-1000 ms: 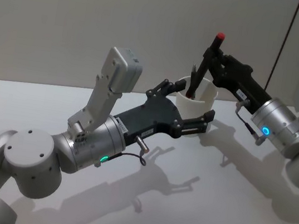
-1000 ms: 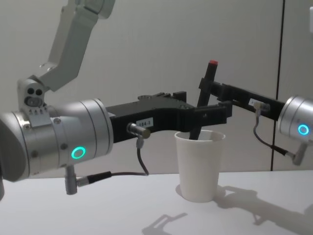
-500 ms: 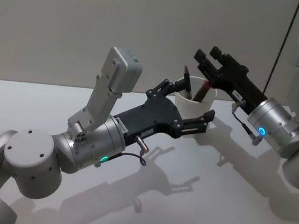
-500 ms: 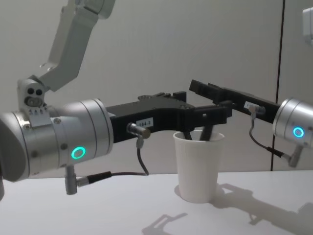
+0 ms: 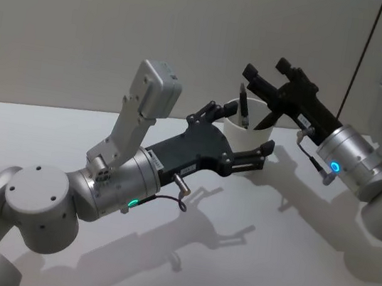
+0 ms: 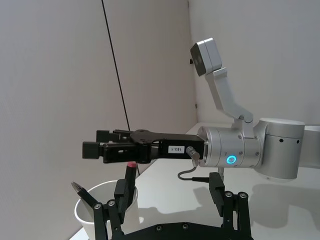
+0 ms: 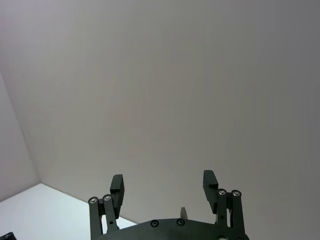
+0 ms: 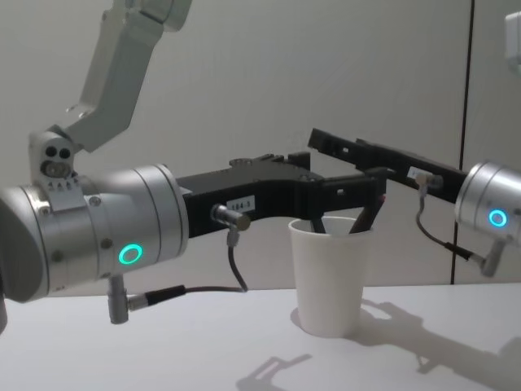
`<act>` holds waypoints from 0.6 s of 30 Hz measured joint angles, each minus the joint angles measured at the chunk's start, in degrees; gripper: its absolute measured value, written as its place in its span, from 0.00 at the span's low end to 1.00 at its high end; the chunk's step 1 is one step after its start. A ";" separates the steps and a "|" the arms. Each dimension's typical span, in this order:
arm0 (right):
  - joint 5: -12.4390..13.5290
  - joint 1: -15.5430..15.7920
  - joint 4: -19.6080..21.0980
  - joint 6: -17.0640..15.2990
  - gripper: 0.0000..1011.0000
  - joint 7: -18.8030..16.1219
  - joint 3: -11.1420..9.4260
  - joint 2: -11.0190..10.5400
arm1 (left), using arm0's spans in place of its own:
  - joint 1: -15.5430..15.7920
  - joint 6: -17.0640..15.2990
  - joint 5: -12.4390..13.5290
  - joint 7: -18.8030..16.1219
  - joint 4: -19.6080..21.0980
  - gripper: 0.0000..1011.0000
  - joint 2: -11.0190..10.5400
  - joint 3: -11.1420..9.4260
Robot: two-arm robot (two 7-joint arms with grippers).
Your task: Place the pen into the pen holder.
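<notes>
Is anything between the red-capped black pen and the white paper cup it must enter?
Nothing visible: the pen leans inside the paper cup, below the open right gripper; the open left gripper is beside the cup.

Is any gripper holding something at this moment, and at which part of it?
Nothing is held. The right gripper is open above the cup; the left gripper is open beside it.

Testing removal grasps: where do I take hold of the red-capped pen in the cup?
Grip the red-capped pen by its exposed top, just under the cap, coming from above along its lean. The rest sits inside the pen holder, and the open left gripper is beside the holder. The open right gripper hovers above the rim.
</notes>
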State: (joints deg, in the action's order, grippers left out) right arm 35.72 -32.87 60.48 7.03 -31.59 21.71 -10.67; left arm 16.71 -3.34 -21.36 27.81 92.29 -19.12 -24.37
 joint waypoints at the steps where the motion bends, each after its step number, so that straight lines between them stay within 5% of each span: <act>1: 0.53 0.24 0.47 -0.09 0.97 0.50 -0.17 -0.15 | 0.00 0.00 0.00 0.00 0.00 0.99 0.00 0.00; 18: 7.18 7.32 13.15 -1.73 0.99 11.04 -3.63 -5.21 | 0.00 0.00 0.00 0.00 0.00 0.99 0.00 0.00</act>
State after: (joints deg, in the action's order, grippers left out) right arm 42.90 -25.54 73.63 5.30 -20.55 18.08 -15.88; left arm 16.71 -3.35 -21.35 27.80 92.29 -19.12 -24.37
